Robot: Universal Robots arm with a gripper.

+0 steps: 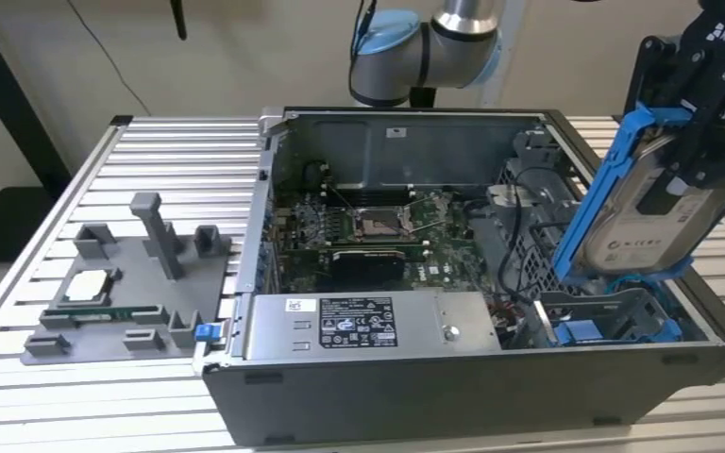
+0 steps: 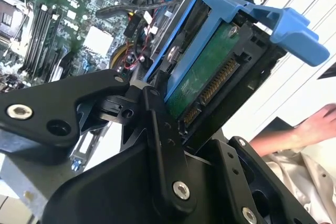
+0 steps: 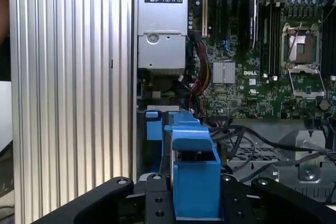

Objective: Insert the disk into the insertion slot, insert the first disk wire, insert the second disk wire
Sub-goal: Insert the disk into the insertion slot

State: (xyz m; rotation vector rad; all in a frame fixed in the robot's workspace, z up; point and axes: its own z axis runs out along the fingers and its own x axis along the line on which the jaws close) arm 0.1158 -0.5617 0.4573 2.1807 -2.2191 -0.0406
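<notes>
The open computer case fills the centre and right of the exterior view, standing on a slatted metal table. Inside it, a motherboard with an empty processor socket lies at the middle. A grey power-supply box sits along the near wall, and the insertion slot, with blue tabs at its mouth, is at the lower right. To the left of the case, a grey fixture tray carries a processor chip and a memory stick.

The gripper, at the upper right of the exterior view, is clamped on the upper end of the disk. The disk hangs tilted in its blue carrier, with its lower end at the mouth of the slot. Whether it touches the slot cannot be made out. The frame's edge cuts off the top of the gripper, and the disk hides part of the bay behind it.

In the second wrist view the disk's green circuit board and its connector row face the camera between the black fingers, and a person's hand shows beyond them. The disk's white label and the sticker on the power-supply box both carry print.
</notes>
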